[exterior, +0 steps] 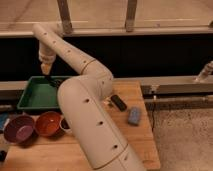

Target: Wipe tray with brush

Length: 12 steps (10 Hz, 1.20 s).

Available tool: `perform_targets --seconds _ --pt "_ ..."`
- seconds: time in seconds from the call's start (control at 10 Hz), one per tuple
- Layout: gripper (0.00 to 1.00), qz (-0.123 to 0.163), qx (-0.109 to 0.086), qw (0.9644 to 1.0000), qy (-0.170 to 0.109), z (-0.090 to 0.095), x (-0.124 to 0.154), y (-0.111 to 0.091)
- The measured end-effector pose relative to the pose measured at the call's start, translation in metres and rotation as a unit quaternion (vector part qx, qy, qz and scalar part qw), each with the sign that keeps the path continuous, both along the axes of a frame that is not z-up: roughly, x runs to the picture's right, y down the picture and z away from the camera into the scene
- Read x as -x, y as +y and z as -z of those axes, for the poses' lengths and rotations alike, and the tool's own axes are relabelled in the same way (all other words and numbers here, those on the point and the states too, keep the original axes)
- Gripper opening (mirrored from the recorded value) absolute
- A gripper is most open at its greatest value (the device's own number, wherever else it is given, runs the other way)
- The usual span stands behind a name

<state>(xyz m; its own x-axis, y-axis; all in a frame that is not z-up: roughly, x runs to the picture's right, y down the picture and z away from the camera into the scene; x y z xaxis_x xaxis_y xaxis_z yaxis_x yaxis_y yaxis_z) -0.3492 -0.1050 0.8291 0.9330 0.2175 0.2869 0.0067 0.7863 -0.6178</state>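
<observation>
The green tray (31, 98) lies at the table's back left. My arm rises from the front, loops up and left, and ends in the gripper (46, 74), which hangs just above the tray's back right part. A tan piece (46, 66) shows at the gripper's end. A small dark shape (51, 82) sits directly below it, over the tray's floor; this may be the brush's bristly head. I cannot tell whether it hangs from the gripper or lies in the tray.
A purple bowl (19, 128) and an orange bowl (48, 123) stand in front of the tray, with a small cup (64, 124) half hidden by my arm. A black object (118, 102) and a blue-grey block (134, 116) lie right of the arm. A dark ledge runs behind the table.
</observation>
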Motion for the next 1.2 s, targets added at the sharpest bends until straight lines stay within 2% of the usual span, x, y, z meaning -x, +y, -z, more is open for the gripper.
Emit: perform_targets --seconds 0.2,0.4,0.5,0.7,0.8,1.0,1.2 --pt "0.00 0.023 -0.003 0.9991 -0.036 0.022 0.022 0.014" --pt "0.00 0.047 -0.010 0.9965 -0.068 0.057 0.039 0.034" --pt "0.00 0.060 -0.016 0.9946 -0.084 0.080 0.043 0.047" --pt "0.00 0.068 -0.020 0.9932 -0.092 0.105 0.030 0.066" --pt "0.00 0.069 -0.021 0.9936 -0.087 0.112 0.020 0.072" --pt "0.00 0.059 -0.023 0.9967 -0.050 0.120 -0.015 0.083" --pt "0.00 0.045 -0.021 0.9988 -0.005 0.112 -0.055 0.080"
